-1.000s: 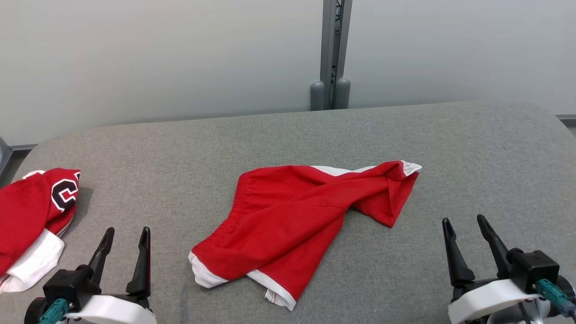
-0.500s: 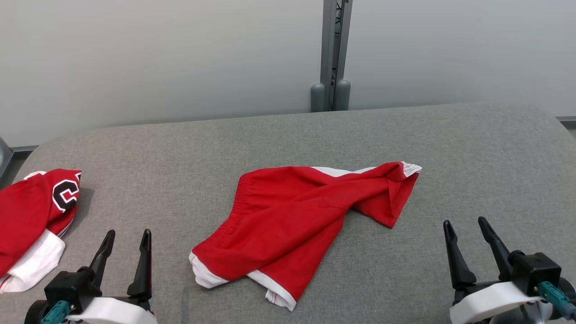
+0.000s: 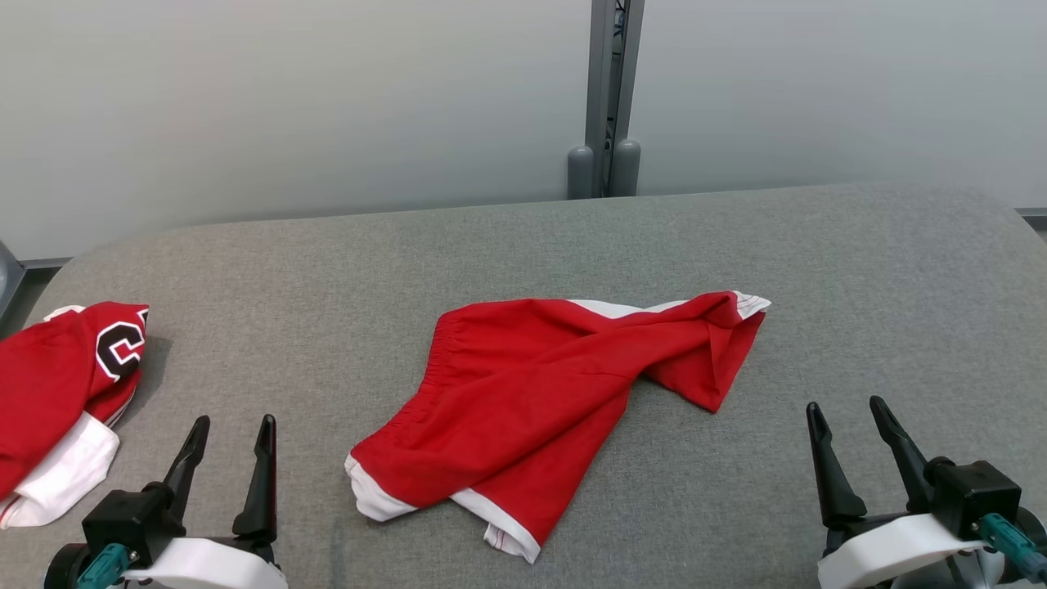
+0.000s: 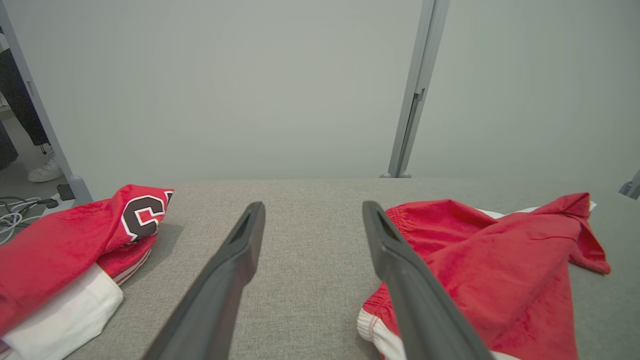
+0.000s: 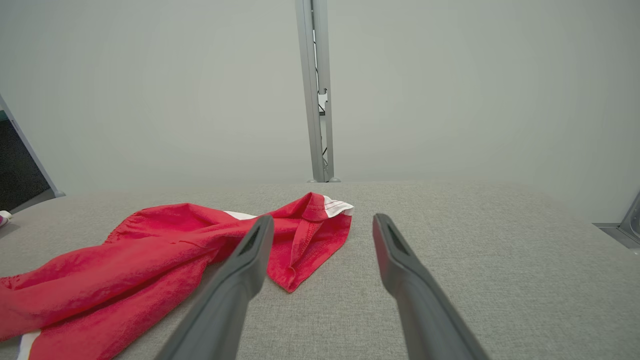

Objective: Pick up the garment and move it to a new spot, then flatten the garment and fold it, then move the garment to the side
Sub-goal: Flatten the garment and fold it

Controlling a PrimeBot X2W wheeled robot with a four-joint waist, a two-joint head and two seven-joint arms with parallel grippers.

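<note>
On the grey counter (image 3: 736, 237), the crumpled red garment (image 3: 523, 401) with white trim lies mid-surface, between the 2 pincers. The left pincer (image 3: 233, 420) and right pincer (image 3: 844, 404) are both released and empty, clear of the cloth. A lettered red bundle (image 3: 49, 393) sits at the left edge.

Garment (image 3: 540, 393) at frame centre on the table (image 3: 818, 270), another garment (image 3: 49, 393) at left edge, left gripper (image 3: 232, 420) lower left, right gripper (image 3: 844, 404) lower right.
</note>
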